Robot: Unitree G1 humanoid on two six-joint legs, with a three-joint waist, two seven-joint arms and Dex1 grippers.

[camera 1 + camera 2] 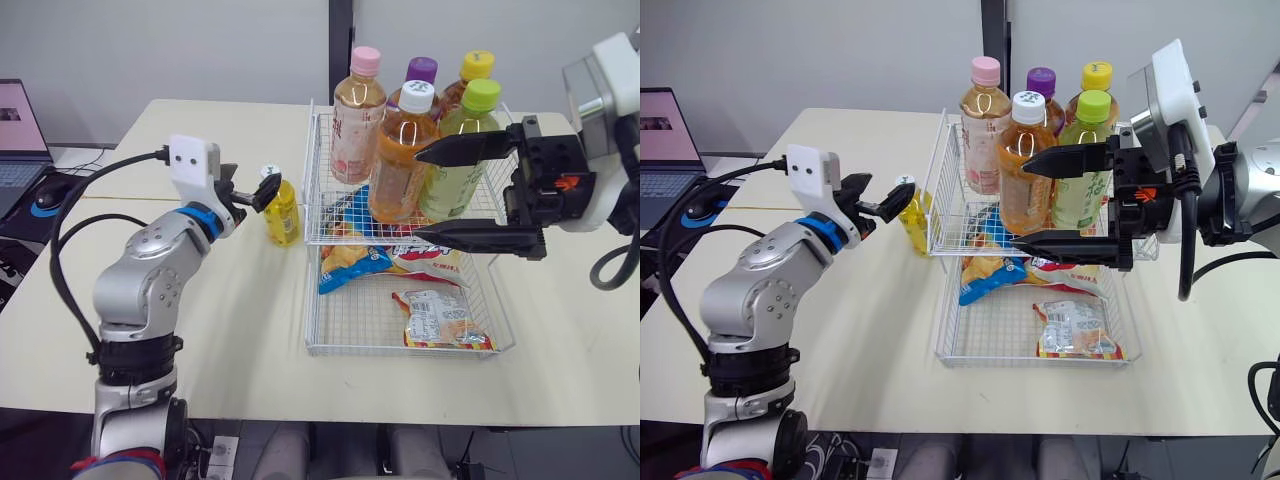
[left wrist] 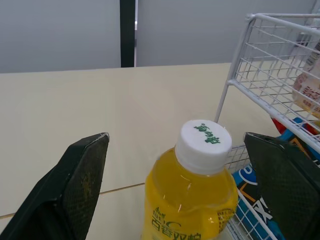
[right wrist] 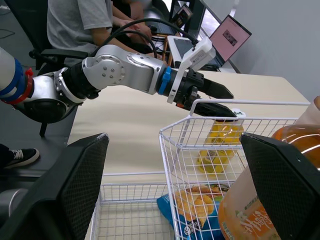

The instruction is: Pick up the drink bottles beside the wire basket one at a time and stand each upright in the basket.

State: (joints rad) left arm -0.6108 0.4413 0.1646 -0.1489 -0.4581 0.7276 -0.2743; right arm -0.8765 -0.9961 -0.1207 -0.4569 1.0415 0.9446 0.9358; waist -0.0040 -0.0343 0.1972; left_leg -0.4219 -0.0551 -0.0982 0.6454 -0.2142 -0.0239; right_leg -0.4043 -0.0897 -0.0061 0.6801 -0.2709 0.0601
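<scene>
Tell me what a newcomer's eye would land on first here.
Five capped bottles stand upright, packed into the far end of the wire basket, with the right gripper open close to them. Just outside the basket's left wall, a yellow bottle stands on the table, the left gripper open on either side of its cap. Snack packets lie in the basket's near half.

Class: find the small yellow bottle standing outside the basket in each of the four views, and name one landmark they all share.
Left eye view: bottle just left of the basket, at the left gripper.
Right eye view: bottle in the same spot, left of the basket.
Left wrist view: bottle between the open fingers.
Right wrist view: bottle seen through the basket's wire.
Shared landmark: the basket's white wire wall beside the bottle.
</scene>
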